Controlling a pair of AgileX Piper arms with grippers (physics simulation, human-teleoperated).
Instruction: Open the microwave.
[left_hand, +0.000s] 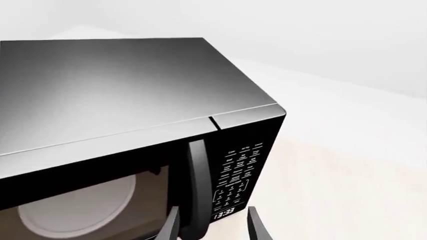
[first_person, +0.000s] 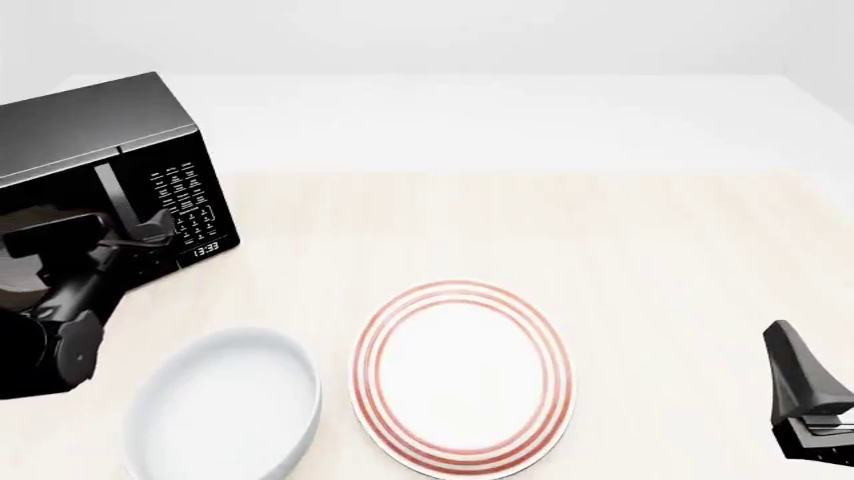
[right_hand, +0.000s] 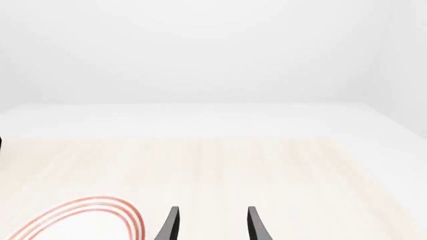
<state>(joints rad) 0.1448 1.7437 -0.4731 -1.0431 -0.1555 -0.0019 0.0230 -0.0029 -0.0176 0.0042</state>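
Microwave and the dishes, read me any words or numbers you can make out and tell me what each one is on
"13:33": white digits of the small clock at the bottom of the microwave control panel, seen in the front and left wrist views.
Keypad lettering above the clock: white, too small and blurred to read.
Red-ringed plate: no text.
White bowl: no text.

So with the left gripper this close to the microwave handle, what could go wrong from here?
1. The left gripper is open with one finger beside the handle; closing off-centre could slip off, or press the keypad instead.
2. The door swings toward the bowl side, and the left arm sits there, so it could block the swing or knock the bowl.
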